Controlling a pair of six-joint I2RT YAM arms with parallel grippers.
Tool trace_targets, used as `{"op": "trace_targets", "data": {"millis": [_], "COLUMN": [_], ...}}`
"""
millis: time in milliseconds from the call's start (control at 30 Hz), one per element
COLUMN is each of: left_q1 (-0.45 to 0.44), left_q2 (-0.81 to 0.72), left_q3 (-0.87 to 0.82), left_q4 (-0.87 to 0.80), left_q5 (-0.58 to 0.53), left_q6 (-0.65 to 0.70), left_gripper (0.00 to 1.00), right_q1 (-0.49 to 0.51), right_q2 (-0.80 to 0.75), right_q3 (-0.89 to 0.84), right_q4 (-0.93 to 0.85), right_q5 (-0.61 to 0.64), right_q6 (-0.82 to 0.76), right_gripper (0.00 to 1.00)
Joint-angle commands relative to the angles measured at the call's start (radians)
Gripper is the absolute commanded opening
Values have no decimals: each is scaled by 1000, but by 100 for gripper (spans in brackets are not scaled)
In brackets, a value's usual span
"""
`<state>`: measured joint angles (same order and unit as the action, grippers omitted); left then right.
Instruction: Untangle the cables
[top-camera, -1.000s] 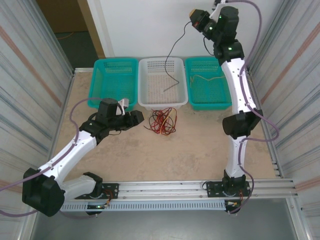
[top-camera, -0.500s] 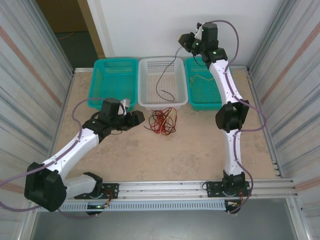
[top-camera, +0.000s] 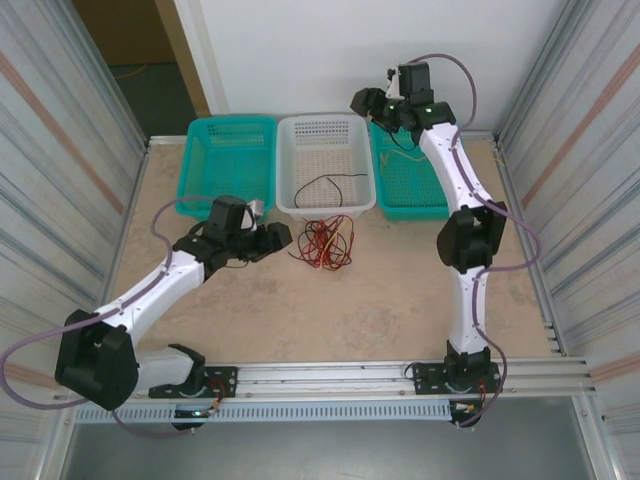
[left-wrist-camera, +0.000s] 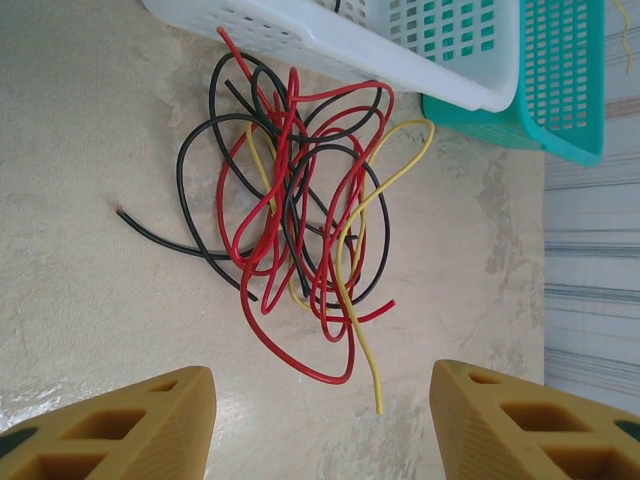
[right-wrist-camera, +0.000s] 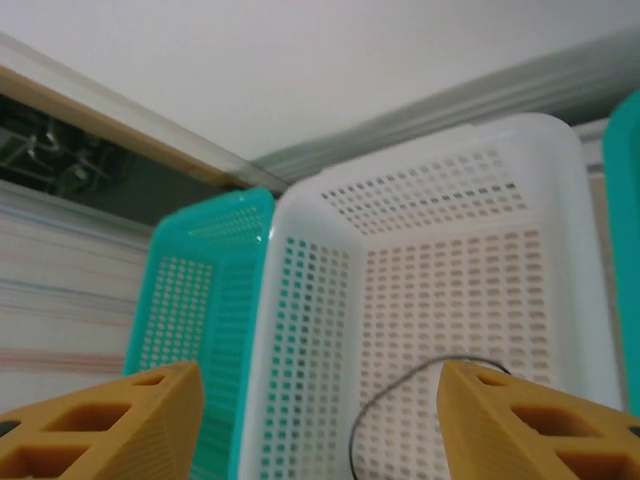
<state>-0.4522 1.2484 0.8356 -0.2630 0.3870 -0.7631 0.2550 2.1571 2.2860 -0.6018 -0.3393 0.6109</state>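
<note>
- Sandy beige tabletop (top-camera: 300, 300) seen from above, with three plastic baskets in a row along the far edge: left teal basket (top-camera: 230, 160), white basket (top-camera: 325, 150) in the middle, right teal basket (top-camera: 415, 195).
- Loose tangle of cables (top-camera: 325, 242) in red, black and yellow, lying on the tabletop just in front of the white basket's near wall.
- Closer, from the left wrist: red and black loops crossing over one another, a yellow strand threading through and ending nearest the camera, one black end trailing out to the side.
- Single black cable (top-camera: 322, 184) apart from the tangle, curled on the floor of the white basket.
- Left gripper (top-camera: 280, 238) low over the tabletop, just left of the tangle and pointing at it; spread wide, nothing between its yellow fingers (left-wrist-camera: 130, 425), not touching any cable.
- Right gripper (top-camera: 362, 100) raised above the far right corner of the white basket, well apart from the tangle; spread wide and empty, with the black cable lying loose below it.
</note>
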Motion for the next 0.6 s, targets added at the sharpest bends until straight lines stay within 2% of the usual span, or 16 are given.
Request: {"op": "trace_targets", "data": {"millis": [0,167,267,367,467,567], "left_q1": [-40,-119,-165,-186,-192,-197], "left_q2": [26,109,169,243,303,355], "left_q3": [29,62,104,163,200,224], "left_q4": [-3,-13,-20,-43,-39,-24], "left_q5": [-31,-78,-119,-132,-126,-108], "left_q6": [24,46,83,100,96,89], "left_gripper": [57,52,52,50,48,45], "right_q1": [61,165,215,239,261,268], "right_q2": [-244,-560,-734,-884,-992,-1047], "right_q3": [-170,-634,-890,-1118,-1264,-1335], "right_q4": [-55,-23,-18,1,-6,-9], "right_q5": [85,206,250,239,241,235], "right_q6": [-130,-162,-107,-13,56,95], "right_gripper": [62,61,60,58,58,58]}}
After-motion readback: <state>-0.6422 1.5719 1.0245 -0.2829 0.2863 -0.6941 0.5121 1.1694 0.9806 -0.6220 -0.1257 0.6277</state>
